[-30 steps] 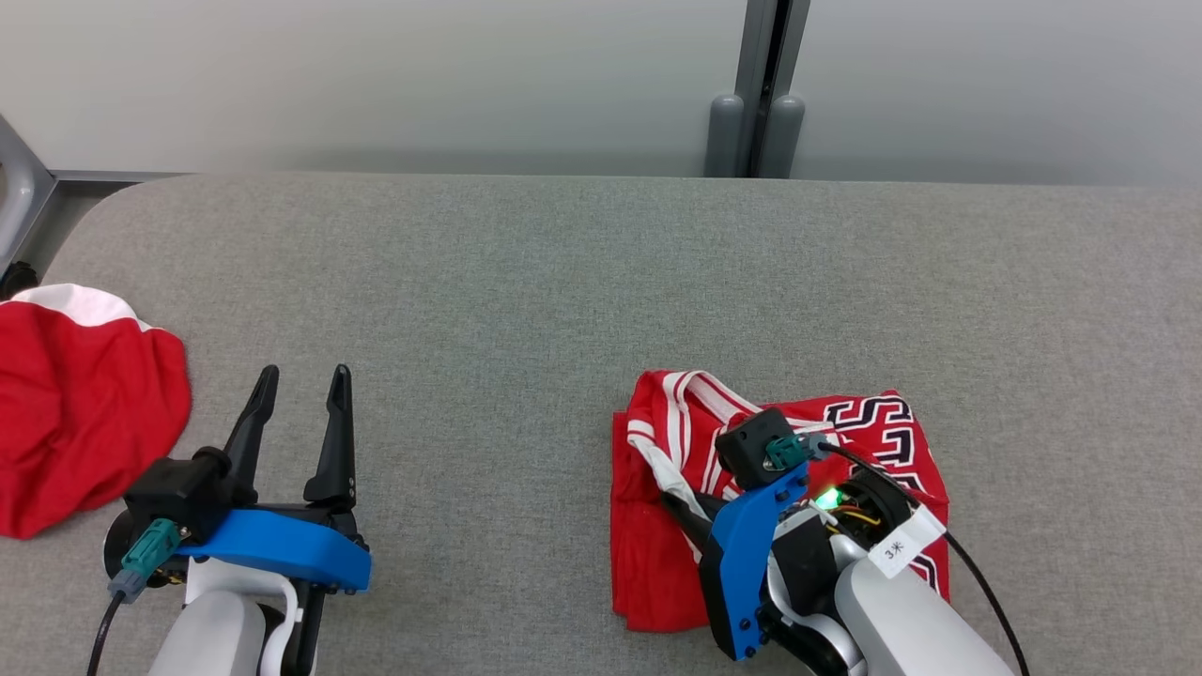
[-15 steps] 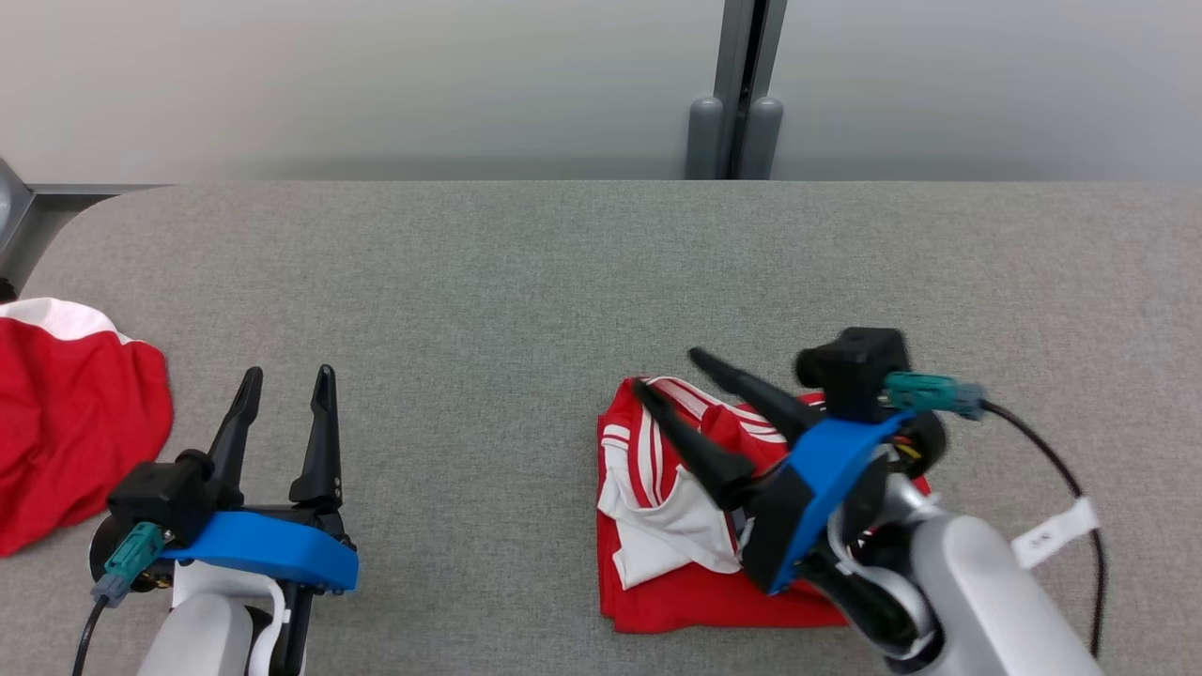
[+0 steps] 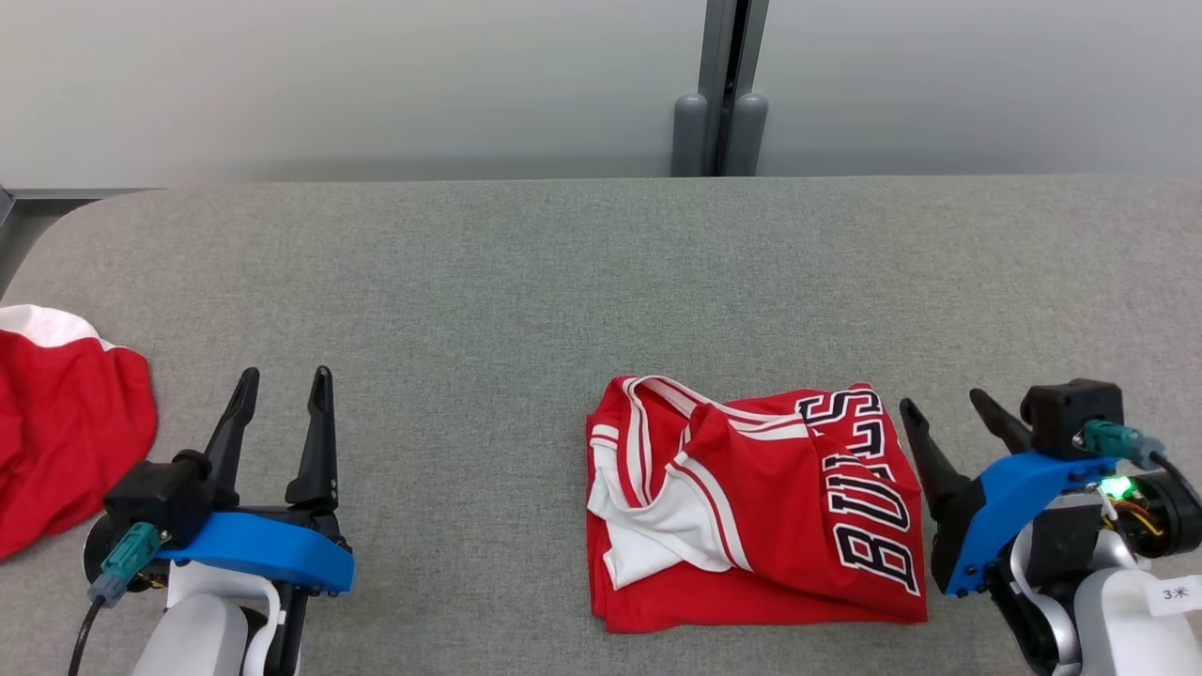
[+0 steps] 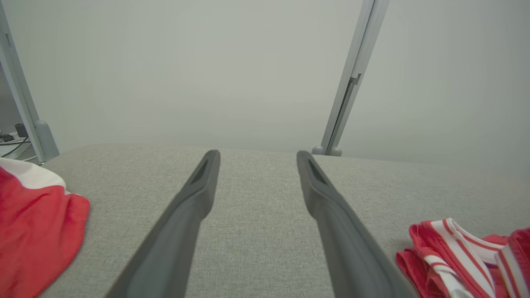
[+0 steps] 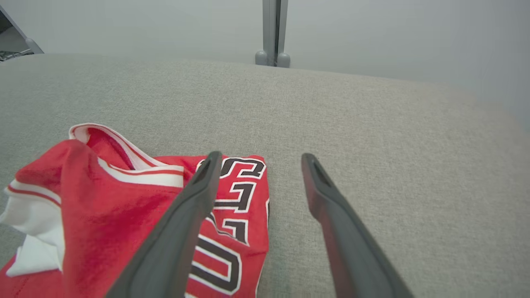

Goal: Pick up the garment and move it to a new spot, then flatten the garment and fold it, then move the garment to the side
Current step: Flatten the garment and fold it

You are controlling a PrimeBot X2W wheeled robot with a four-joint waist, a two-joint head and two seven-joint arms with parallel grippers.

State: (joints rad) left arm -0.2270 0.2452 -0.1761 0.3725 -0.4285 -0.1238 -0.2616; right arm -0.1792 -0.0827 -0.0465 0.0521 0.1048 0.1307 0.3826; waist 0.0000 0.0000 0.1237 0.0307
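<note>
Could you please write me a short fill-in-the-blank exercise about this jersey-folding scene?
1. The folded jersey is mainly ____ with white trim.
2. The left tool and the right tool are both ____ and hold nothing.
3. In the head view, the right tool stands to the ____ of the folded jersey.
4. Another red garment lies at the ____ edge of the gray table.

Missing words: red; open; right; left.

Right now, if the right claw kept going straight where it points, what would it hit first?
Likely nothing close: the right gripper points across bare grey table, just beside the red jersey, toward the far wall. Whether it would skim or touch the table is unclear.
</note>
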